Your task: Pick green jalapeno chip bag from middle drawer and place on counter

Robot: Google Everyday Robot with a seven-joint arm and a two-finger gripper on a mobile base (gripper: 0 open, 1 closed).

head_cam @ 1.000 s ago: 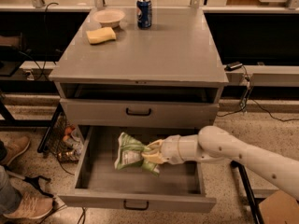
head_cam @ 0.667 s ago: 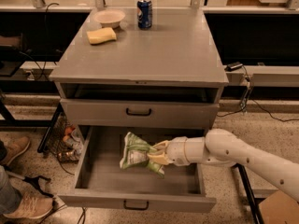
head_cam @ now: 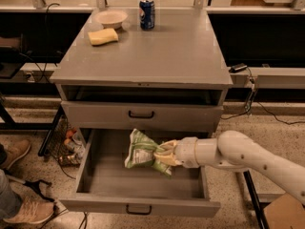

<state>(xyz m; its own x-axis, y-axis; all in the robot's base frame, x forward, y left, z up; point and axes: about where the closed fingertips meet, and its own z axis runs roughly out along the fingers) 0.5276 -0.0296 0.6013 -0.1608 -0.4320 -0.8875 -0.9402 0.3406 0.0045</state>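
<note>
green jalapeno chip bag sits lower centre of frame, over the open middle drawer. gripper reaches in from the lower right, fingers clamped on the bag's right edge. counter above holds sponge, bowl and can, upper left.

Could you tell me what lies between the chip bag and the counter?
In the camera view, a flat grey drawer front with black handle, under a dark gap; the gripper clamps the light-green foil chip bag over the open grey metal drawer.
</note>
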